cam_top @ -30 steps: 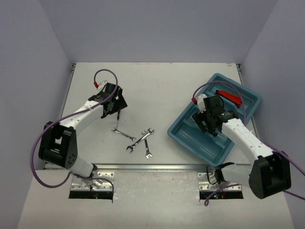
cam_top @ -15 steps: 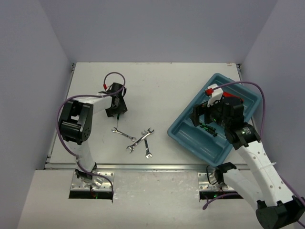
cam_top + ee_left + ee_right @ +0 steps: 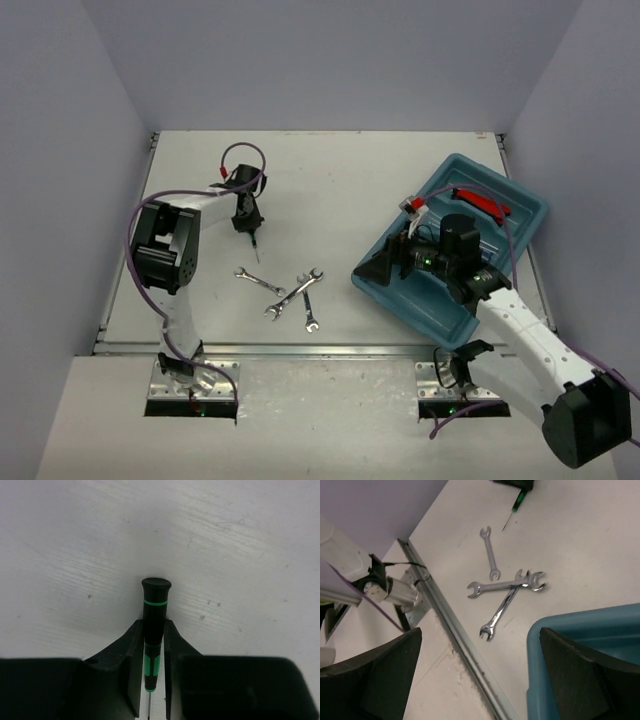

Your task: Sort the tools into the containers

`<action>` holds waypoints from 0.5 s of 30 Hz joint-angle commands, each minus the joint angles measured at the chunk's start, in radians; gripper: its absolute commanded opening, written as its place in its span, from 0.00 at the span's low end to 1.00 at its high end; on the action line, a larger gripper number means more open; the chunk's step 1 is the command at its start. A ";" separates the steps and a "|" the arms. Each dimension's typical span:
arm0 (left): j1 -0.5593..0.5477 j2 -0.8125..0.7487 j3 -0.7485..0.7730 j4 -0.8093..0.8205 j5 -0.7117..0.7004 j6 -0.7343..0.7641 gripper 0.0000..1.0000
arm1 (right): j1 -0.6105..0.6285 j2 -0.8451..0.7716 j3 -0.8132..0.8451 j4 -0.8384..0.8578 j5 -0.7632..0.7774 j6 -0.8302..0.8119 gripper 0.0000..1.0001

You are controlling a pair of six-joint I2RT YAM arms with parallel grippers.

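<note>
While your left claw (image 3: pixel 153 630) is clamped tight on the thin black and green screwdriver (image 3: pixel 154 611), that tool sits in the left half of the tabletop (image 3: pixel 340 180), nearer the far edge than the near one. Its round cap pokes out past the fingers (image 3: pixel 131 650), and its thin tip sticks out the other way, toward the near edge. You have lots of bare room around it, toward the far edge and toward the middle. Three silver wrenches (image 3: pixel 295 292) lie close to the near edge, a bit left of the middle. Two of them cross each other and the third lies just beside them. Your right claw (image 3: pixel 383 268) is spread wide with nothing in it, and it hangs over the near left corner of the blue tray (image 3: pixel 415 308). The tray sits slanted by the right edge, and a red-handled tool (image 3: pixel 482 203) lies in its far corner.
</note>
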 commanded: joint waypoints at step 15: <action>-0.347 -0.784 -0.582 0.777 0.453 -0.388 0.00 | 0.304 0.414 0.172 0.328 0.294 0.136 0.94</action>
